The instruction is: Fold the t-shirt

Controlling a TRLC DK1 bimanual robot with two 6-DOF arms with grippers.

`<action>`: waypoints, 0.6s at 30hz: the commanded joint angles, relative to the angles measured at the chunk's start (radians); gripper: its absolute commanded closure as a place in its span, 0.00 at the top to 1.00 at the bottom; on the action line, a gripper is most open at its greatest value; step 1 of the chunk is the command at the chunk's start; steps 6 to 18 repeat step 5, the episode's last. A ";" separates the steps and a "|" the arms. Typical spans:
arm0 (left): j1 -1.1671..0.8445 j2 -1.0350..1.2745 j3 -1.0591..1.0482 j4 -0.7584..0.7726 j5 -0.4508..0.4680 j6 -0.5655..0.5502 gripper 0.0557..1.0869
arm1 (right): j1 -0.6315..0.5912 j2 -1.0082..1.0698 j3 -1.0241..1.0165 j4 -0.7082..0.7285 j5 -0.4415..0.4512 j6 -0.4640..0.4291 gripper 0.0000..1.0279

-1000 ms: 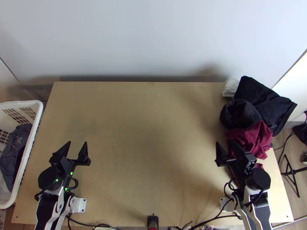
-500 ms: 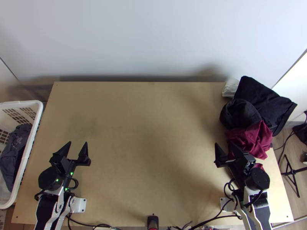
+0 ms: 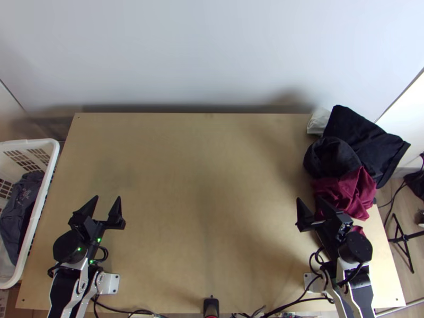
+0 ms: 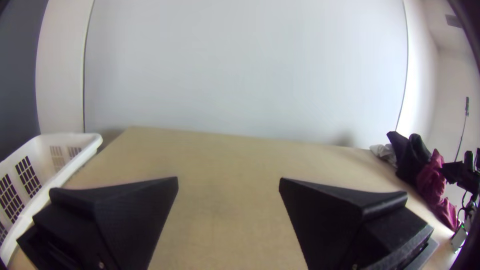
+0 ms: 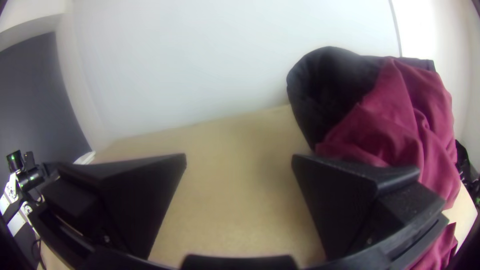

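At the table's left side my left gripper [image 3: 107, 196] stands open over bare wood, and the left wrist view has the same gripper [image 4: 229, 181] with a wide gap between its fingers. My right gripper [image 3: 309, 198] is open beside the cloth pile at the table's right side; in the right wrist view nothing lies between the fingers of this gripper [image 5: 239, 157]. A dark red cloth [image 3: 347, 192] lies bunched there, with black cloth [image 3: 365, 139] behind it. Which piece is the t-shirt I cannot tell.
A white basket [image 3: 51, 159] with dark grey clothing [image 3: 22, 204] inside stands at the table's left edge. A whitish item [image 3: 318, 121] lies behind the pile. The wooden table [image 3: 204, 185] spreads between the arms, with a wall along its far edge.
My right gripper shifted very slightly to the left and down the picture between the first and second top views. The left arm and the cloth pile have stayed where they were.
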 commanded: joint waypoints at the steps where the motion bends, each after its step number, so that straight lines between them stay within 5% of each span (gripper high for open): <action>1: 0.000 0.000 0.000 0.000 0.000 0.001 0.95 | 0.000 0.000 0.000 0.000 0.001 0.000 0.96; 18: 0.000 0.000 0.000 0.000 0.000 0.001 0.95 | 0.000 0.000 0.000 0.000 0.001 0.000 0.95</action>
